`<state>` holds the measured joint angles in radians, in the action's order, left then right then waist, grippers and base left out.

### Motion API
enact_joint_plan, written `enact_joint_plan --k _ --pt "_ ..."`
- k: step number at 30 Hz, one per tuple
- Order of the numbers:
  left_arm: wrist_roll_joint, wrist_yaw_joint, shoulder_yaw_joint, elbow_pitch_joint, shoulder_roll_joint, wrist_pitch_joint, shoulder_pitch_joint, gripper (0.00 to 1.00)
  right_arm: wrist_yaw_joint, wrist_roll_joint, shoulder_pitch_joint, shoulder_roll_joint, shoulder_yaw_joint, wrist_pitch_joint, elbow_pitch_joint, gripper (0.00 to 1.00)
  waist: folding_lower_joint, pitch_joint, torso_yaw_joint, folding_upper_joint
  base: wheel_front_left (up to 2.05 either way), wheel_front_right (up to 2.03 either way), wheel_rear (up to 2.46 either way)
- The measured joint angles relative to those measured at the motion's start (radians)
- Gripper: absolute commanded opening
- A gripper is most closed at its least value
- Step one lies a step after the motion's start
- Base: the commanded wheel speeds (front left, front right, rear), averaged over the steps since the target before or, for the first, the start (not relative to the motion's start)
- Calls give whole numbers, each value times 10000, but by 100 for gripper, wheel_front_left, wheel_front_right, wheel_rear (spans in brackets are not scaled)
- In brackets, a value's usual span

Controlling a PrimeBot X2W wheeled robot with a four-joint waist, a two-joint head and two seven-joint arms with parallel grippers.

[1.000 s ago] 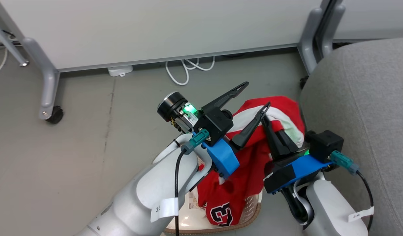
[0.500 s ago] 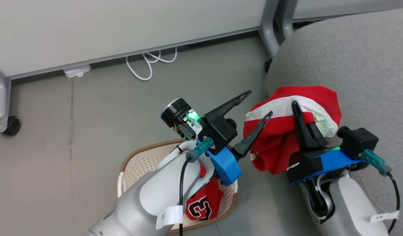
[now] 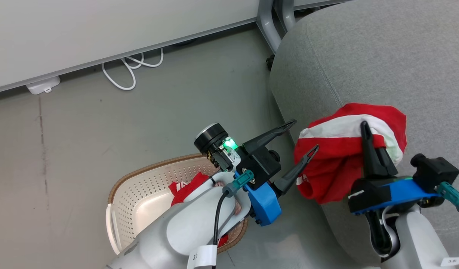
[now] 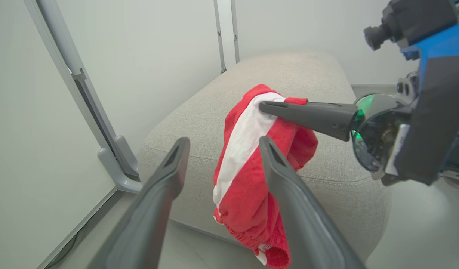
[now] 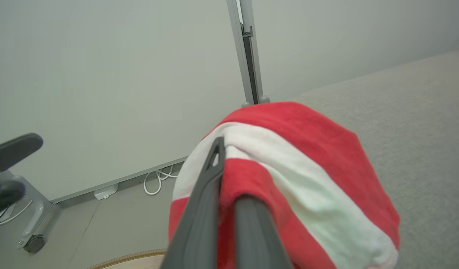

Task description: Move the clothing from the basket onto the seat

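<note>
Because it's limp and light, striped garment (image 3: 338, 168): dangles from your right claw (image 3: 363, 127), over the near edge of the seat (image 3: 382, 56).
Right claw: clenched on it.
Left claw (image 3: 306, 134): released, empty, beside the seat.
Lettered garment (image 3: 182, 186): in the basket (image 3: 147, 165), left of the seat; pinch a bunched fold.

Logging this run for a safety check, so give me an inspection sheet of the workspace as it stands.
Surface: grey seat, standing on a grey floor.
Job's things: striped garment held at the seat's edge; second red garment in the basket.
Clutter: white box below the white panel.
Claws: right claw shut on the striped garment; left claw open, empty.
Cables: white cable looped on the floor; black cable along the left arm.
Surroundings: white panel, grey frame leg.
</note>
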<state>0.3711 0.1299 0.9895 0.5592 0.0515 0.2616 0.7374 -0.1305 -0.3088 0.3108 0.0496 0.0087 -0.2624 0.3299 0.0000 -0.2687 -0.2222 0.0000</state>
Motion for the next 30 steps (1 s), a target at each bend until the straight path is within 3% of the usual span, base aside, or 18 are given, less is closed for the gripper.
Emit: enact_joint_plan --k 18,24,30 --pt "88 0 221 77 -6 0 -11 100 0 265 -290 -2 -196 0 -537 0 0 -95 -345 0 0 0 0" --pt "-63 0 107 17 -10 0 240 100 0 564 675 -6 -556 0 -951 0 0 -461 -338 0 0 0 0" --pt "-407 0 -25 -19 79 0 789 100 -2 736 2643 255 -1141 0 -1586 0 0 -1308 -404 0 0 0 0"
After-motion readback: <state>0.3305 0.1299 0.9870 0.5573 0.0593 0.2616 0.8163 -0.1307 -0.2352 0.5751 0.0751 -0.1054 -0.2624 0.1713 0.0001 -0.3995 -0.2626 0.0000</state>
